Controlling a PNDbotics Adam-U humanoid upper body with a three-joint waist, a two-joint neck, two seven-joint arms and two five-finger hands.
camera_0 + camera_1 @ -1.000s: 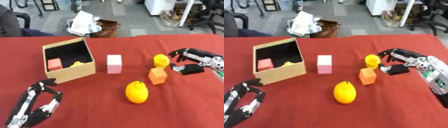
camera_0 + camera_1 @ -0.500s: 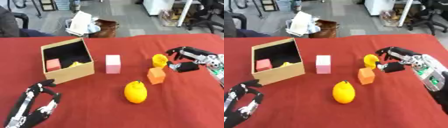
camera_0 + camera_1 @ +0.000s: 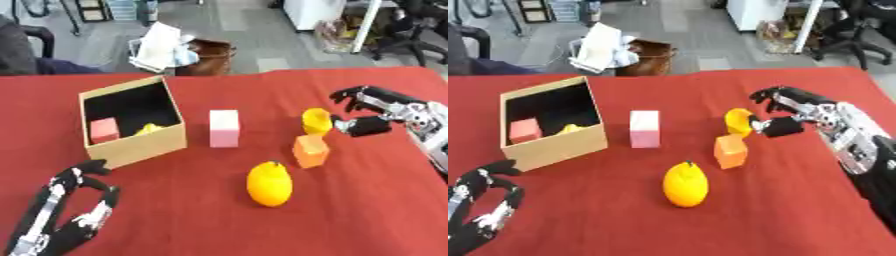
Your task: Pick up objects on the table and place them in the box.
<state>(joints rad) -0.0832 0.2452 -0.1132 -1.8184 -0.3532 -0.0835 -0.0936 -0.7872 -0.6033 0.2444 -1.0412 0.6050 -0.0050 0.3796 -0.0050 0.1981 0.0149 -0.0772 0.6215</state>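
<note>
An open cardboard box (image 3: pixel 131 122) stands at the left of the red table, holding a pink block (image 3: pixel 103 130) and something yellow (image 3: pixel 148 128). On the cloth lie a pale pink block (image 3: pixel 224 128), a small yellow object (image 3: pixel 316 121), an orange cube (image 3: pixel 311 151) and an orange fruit (image 3: pixel 269 183). My right hand (image 3: pixel 785 111) hovers open just right of the yellow object, fingers spread above it and thumb close beside it, without gripping. My left hand (image 3: pixel 66 215) rests open at the lower left corner.
Beyond the table's far edge are a brown basket with white papers (image 3: pixel 175 50), office chairs and a white post (image 3: pixel 363 25). A dark sleeve (image 3: pixel 26 60) shows at the far left.
My right hand has moved left toward the yellow object and now sits right beside it. The left hand and the other objects have stayed put.
</note>
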